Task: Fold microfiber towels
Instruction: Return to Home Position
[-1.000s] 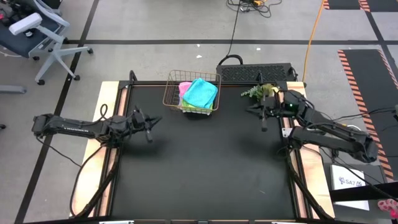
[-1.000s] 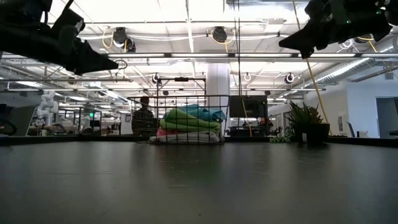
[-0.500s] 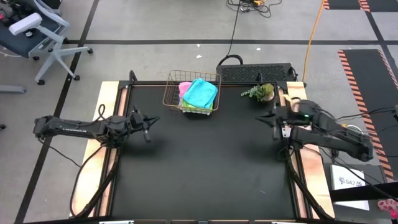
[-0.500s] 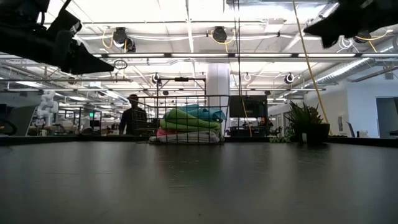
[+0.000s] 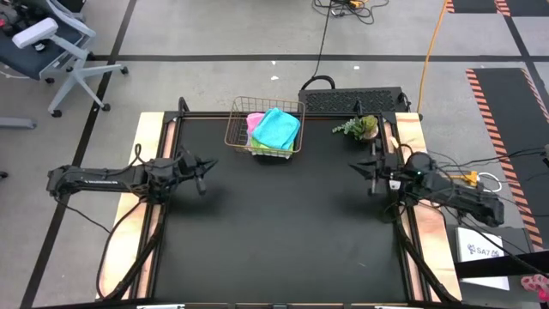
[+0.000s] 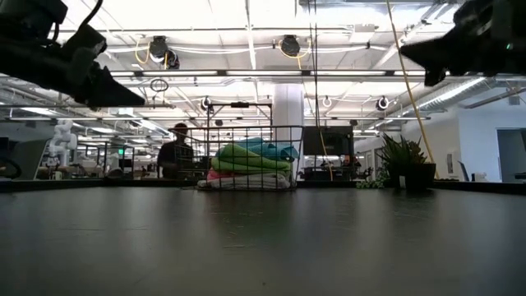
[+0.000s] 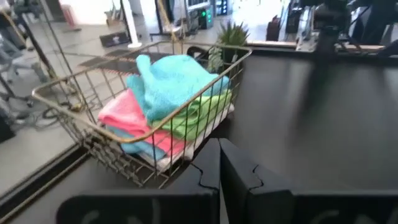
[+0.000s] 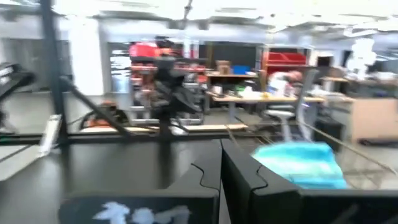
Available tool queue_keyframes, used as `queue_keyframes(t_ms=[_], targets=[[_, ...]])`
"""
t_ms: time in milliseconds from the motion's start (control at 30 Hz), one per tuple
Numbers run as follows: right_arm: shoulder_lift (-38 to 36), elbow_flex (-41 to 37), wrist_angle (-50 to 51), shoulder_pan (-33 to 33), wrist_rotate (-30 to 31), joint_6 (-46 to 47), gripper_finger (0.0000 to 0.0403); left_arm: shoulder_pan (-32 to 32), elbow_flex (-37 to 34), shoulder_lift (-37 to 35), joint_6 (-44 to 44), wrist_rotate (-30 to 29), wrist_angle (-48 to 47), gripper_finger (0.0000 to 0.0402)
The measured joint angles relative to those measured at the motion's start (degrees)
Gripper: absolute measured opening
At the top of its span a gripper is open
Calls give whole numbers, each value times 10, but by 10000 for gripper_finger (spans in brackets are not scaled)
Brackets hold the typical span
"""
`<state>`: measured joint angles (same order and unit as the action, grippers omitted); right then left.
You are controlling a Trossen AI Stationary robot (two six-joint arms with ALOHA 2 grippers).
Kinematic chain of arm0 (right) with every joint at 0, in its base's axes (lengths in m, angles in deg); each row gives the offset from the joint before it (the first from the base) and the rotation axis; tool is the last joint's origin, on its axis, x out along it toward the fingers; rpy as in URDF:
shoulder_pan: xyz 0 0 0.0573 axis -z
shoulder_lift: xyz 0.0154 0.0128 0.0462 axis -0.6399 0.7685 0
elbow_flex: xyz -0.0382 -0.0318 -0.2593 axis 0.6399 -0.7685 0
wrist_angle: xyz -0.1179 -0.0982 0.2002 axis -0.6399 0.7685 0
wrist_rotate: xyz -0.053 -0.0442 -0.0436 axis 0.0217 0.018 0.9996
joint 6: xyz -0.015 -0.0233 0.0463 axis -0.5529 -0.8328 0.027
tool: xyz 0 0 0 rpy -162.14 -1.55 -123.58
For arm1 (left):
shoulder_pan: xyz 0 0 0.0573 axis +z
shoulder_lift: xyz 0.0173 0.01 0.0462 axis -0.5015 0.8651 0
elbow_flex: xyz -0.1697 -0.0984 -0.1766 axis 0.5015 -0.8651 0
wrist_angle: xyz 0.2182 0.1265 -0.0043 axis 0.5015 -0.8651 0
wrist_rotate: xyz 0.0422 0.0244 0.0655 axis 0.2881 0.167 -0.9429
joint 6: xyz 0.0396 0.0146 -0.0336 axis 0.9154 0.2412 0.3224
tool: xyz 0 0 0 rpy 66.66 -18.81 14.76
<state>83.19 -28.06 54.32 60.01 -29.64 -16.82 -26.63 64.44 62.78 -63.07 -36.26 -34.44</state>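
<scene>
The microfiber towels point(image 5: 274, 129) lie piled in a copper wire basket point(image 5: 236, 130) at the table's far middle: a cyan one on top point(image 7: 171, 84), pink point(image 7: 124, 115) and lime green point(image 7: 199, 112) beneath. My left gripper point(image 5: 204, 170) hovers shut at the table's left side, pointing toward the basket, with nothing in it. My right gripper point(image 5: 364, 167) hovers shut at the right side, pointing left, also holding nothing. Both show high up in the low view, the left point(image 6: 123, 92) and the right point(image 6: 411, 56).
A small green plant point(image 5: 358, 127) stands at the far right of the table, close to my right arm. The black table top point(image 5: 283, 223) spreads between the arms and toward the near edge. A person point(image 6: 173, 152) shows in the room behind the basket.
My right arm has drawn back toward the table's right edge and near side and sunk lower, away from the plant, its gripper staying shut. My left arm has barely shifted. The person behind the basket has walked left.
</scene>
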Motion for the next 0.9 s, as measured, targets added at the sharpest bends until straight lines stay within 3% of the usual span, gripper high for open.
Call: queue_keyframes(t_ms=[167, 433, 667, 900], targets=[[-1, -52, -26, 0, 66, 16, 0, 0, 0, 0, 31, 3, -5, 11], [6, -54, -1, 0, 90, 19, 0, 6, 0, 0, 25, 11, -65, 3], [5, -55, -1, 0, 131, 80, 0, 24, 0, 0, 28, 117, -63, 3], [5, -56, -1, 0, 130, 99, 0, 39, -23, 0, 35, 174, -10, 9]])
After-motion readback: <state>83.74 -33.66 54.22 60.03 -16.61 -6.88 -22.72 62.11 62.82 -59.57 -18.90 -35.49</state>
